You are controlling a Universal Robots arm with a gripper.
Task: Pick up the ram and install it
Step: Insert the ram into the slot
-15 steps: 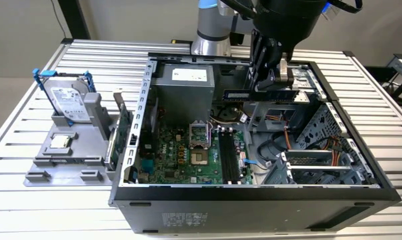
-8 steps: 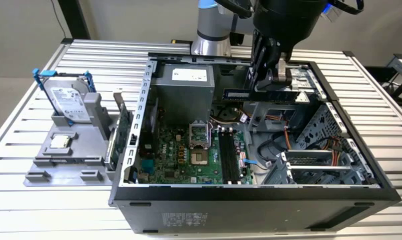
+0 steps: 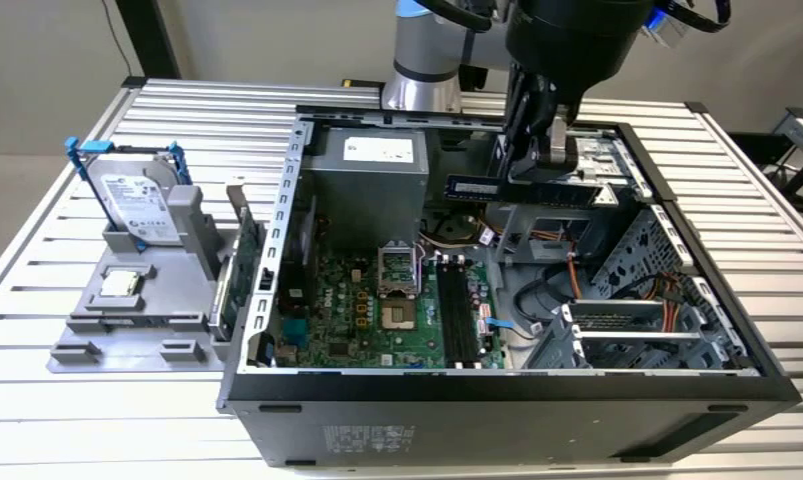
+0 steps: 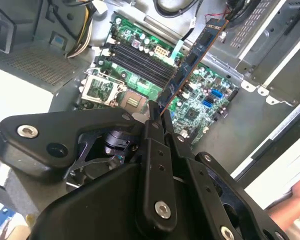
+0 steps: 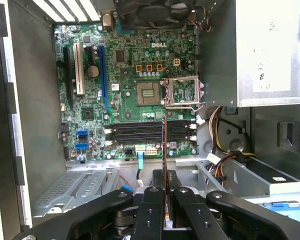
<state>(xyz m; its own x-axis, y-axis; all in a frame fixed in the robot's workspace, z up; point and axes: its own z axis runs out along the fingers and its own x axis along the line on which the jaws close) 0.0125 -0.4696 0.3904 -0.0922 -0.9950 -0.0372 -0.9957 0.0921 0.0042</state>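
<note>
Exterior view gives me the gripper [image 3: 551, 172] hanging over the open case [image 3: 508, 385], near the case edge that lies closest to the arm's base and just beside the power supply [image 3: 368, 165]. Its fingers are clamped on the ram [image 3: 481, 187], which sits level in the air, well above the motherboard [image 3: 361, 310]. In the second wrist view I see the ram [image 4: 195, 52] running out from between the closed fingers of the gripper [image 4: 157, 112], gripped near the middle of the stick, not at its end. In the first wrist view the ram [image 5: 164, 145] shows edge-on, crossing over the slots [image 5: 149, 132] from where I look, with the gripper [image 5: 164, 187] below it in the picture. I judge the pickup done: the stick is off any rest and in hand. The install is not done. The slots [image 3: 457, 310] by the motherboard's edge nearest the drive bays look empty to me, and the ram touches none of them. Lining it up along a slot and seating it are left.
</note>
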